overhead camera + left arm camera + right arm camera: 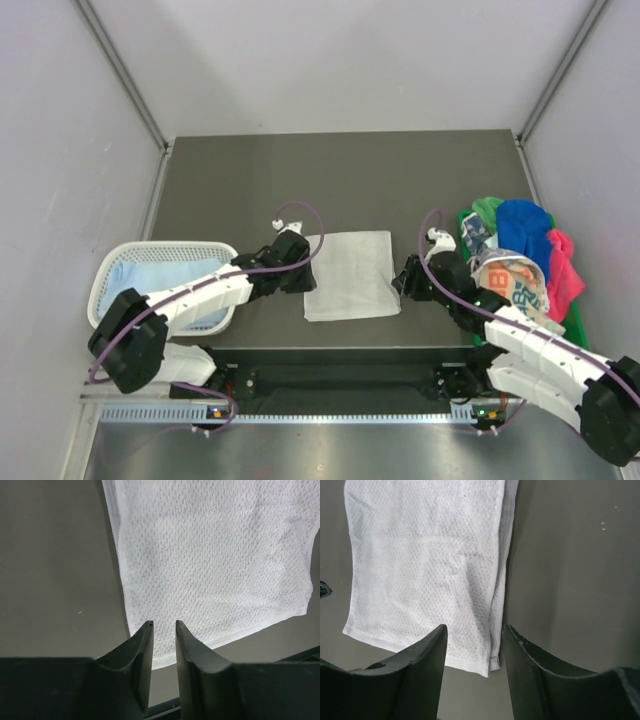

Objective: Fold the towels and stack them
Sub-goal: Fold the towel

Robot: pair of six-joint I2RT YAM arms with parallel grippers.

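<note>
A whitish-grey towel (350,275) lies folded flat in the middle of the dark table. My left gripper (305,277) sits at its left edge. In the left wrist view the left gripper (164,625) hovers over the towel (210,555) near its front corner, jaws a little apart with nothing between them. My right gripper (403,283) is at the towel's right edge. In the right wrist view the right gripper (475,628) stands open above the towel's (420,560) folded corner, holding nothing. A pile of loose towels (525,255) in green, royal blue, pink and print lies at the right.
A white mesh basket (105,280) stands at the left table edge with a pale blue towel (165,275) inside. The right arm's forearm passes beside the printed towel (515,280). Grey walls enclose the table on three sides.
</note>
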